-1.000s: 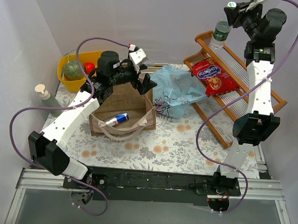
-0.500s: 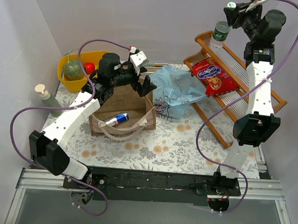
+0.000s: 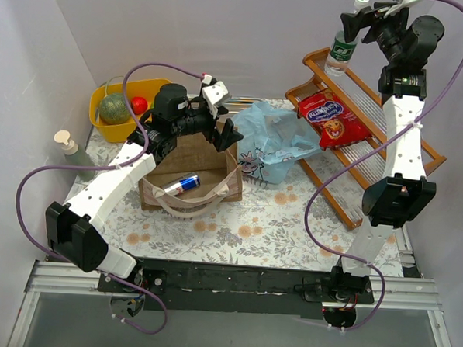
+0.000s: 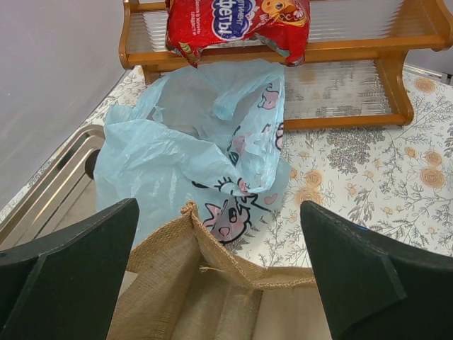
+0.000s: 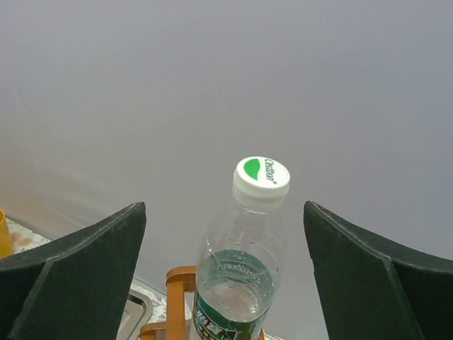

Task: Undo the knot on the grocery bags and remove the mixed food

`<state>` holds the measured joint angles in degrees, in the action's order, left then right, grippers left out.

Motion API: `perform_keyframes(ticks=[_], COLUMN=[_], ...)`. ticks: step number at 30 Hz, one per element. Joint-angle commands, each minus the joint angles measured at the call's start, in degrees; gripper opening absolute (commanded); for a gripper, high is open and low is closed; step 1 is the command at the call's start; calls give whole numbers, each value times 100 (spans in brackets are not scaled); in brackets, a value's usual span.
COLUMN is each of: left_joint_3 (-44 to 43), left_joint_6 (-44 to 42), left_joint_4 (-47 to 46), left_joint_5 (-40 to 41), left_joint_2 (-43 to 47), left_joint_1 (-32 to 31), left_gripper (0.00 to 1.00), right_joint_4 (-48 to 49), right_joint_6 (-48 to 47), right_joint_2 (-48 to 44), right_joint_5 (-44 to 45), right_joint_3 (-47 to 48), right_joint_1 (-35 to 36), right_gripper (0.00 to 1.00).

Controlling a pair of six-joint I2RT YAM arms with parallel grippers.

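Observation:
The light blue plastic bag (image 4: 191,142) (image 3: 274,137) lies crumpled to the right of the brown bag (image 3: 189,167). A blue-silver can (image 3: 182,185) lies inside the brown bag. My left gripper (image 4: 223,276) (image 3: 222,134) hovers open over the brown bag's far corner (image 4: 212,255), touching nothing. The red snack packet (image 3: 333,117) (image 4: 233,21) rests on the wooden rack (image 3: 376,154). The clear green-labelled bottle (image 5: 237,283) (image 3: 343,51) stands at the rack's far end. My right gripper (image 5: 225,276) (image 3: 358,18) is open around it, with a gap on each side.
A yellow tub (image 3: 147,87) at the back left holds the green melon (image 3: 114,107) and a red round item (image 3: 139,104). A pump soap bottle (image 3: 68,148) stands by the left wall. Grey walls close in behind and on both sides.
My right gripper has opened and let go of the bottle, which stays standing on the rack. The left arm has hardly moved.

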<state>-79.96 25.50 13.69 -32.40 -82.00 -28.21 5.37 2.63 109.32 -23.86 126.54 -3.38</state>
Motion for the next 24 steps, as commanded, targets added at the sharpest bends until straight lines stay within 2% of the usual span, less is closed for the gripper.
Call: perform_keyframes(ticks=[1, 6, 8, 11, 14, 17, 18, 19, 21, 22, 24], left_joint_3=[-10, -379, -685, -644, -652, -897, -1107, -1248, -1590, -1723, -2056], left_joint_6=[-106, -860, -1482, -2082, -2242, -2154, -2119, -2110, -2171, -2224, -2321], left_joint_4=[37, 326, 975, 1539, 1935, 2207, 2295, 2478, 2690, 3031, 3515], left_joint_5=[32, 1050, 1368, 1850, 2317, 2431, 2423, 2397, 2239, 2160, 1706], left_joint_2=[263, 342, 351, 579, 562, 178, 53, -87, -483, -641, -1061], left_joint_1=[8, 17, 52, 122, 271, 561, 666, 720, 842, 869, 957], left_gripper=[98, 98, 98, 98, 98, 98, 98, 98, 98, 98, 98], right_joint_4=[325, 105, 79, 43, 18, -262, -429, -701, -1105, -1238, -1389], right_joint_6=[53, -411, -605, -764, -721, -930, -1131, -1351, -1897, -2037, -2188], right_joint_2=[-376, -963, -1534, -2448, -3459, -4250, -4374, -4523, -4612, -4595, -4499], right_joint_5=[188, 758, 1381, 2130, 1492, 25, -622, -890, -1408, -1429, -1455], right_joint_3=[-77, -445, -1059, -2165, -3510, -4698, -4900, -5015, -5262, -5262, -5166], right_joint_1=[-23, -23, -23, -23, 21, 537, 766, 1290, 1838, 2354, 2762], right_gripper=[98, 98, 98, 98, 98, 97, 95, 93, 88, 86, 82])
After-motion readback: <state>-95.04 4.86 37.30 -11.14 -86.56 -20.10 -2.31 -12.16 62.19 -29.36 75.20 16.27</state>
